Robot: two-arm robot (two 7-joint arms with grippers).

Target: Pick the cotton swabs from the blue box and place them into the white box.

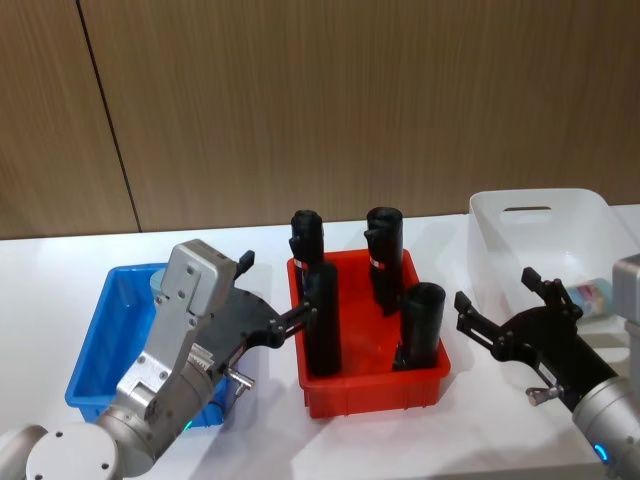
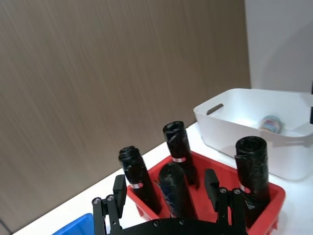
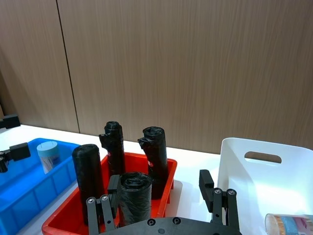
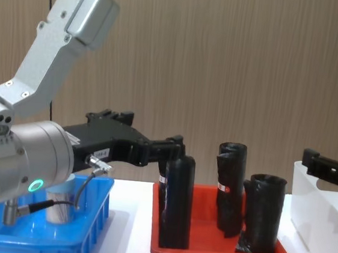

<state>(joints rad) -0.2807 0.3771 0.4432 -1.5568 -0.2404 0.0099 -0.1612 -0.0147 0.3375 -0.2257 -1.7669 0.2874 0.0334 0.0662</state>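
Three plastic bins sit in a row on your white table point(image 1: 40, 290). The bright blue shallow box with ribbed sides point(image 1: 92, 345) is on the left, a red bin point(image 1: 375, 393) is in the middle, and the white smooth-sided box with an oval handle cutout point(image 1: 500, 240) is on the right. Four tall black rolls point(image 1: 322, 322) stand upright in the red bin. One small clear cotton swab jar with a pale blue lid point(image 3: 47, 155) stands upright in the blue box, toward its far end. A second jar point(image 1: 592, 295) lies on its side inside the white box. Your left gripper point(image 1: 275, 290) hangs raised between the blue box and the red bin, its fingers spread apart and holding nothing. Your right gripper point(image 1: 497, 288) hovers by the white box's near left corner, fingers likewise spread and empty.
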